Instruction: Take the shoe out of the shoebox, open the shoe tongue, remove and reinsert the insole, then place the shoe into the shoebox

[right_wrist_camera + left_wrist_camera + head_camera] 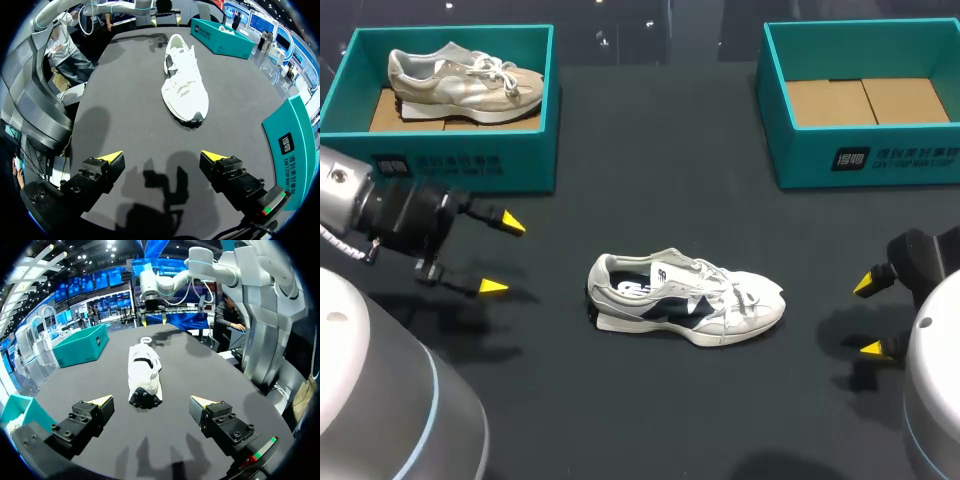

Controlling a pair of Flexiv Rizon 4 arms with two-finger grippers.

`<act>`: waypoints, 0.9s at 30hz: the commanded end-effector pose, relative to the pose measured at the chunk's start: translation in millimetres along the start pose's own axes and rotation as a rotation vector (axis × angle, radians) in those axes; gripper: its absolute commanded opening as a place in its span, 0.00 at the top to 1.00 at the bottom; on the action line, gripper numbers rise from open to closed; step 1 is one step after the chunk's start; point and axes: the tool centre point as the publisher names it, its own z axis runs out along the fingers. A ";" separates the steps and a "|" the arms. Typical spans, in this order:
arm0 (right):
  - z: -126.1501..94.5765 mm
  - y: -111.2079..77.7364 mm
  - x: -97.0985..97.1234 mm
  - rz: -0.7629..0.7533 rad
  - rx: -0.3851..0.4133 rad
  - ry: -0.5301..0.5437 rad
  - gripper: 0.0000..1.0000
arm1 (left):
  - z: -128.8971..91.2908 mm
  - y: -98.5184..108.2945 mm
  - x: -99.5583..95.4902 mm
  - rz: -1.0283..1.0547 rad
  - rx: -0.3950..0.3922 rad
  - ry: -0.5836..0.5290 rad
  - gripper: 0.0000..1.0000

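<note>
The shoe lies on the desk, out of the empty box; tongue, insole and reboxing seemingly remain. Left claw and right claw stand apart, empty.

Shoes, two: white shoe, beige shoe; shoeboxes, two: left shoebox, right shoebox

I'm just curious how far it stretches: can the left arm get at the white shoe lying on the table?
Probably yes. The left gripper is open, the white shoe has its heel towards it, and only bare table lies between them.
</note>
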 end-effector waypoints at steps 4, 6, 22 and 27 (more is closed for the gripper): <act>-1.2 -0.2 2.3 -0.001 0.001 -0.003 0.00 | 9.9 25.1 1.3 0.002 0.031 -0.074 0.00; -1.2 -0.2 2.3 -0.001 0.001 -0.003 0.00 | 11.1 32.5 1.3 0.010 0.029 -0.065 0.00; -1.2 -0.2 2.3 -0.001 0.001 -0.003 0.00 | 15.7 77.8 -5.6 -0.059 0.076 -0.028 0.00; -1.2 -0.2 2.3 -0.001 0.001 -0.003 0.00 | 15.5 84.6 -8.3 -0.080 0.096 -0.032 0.00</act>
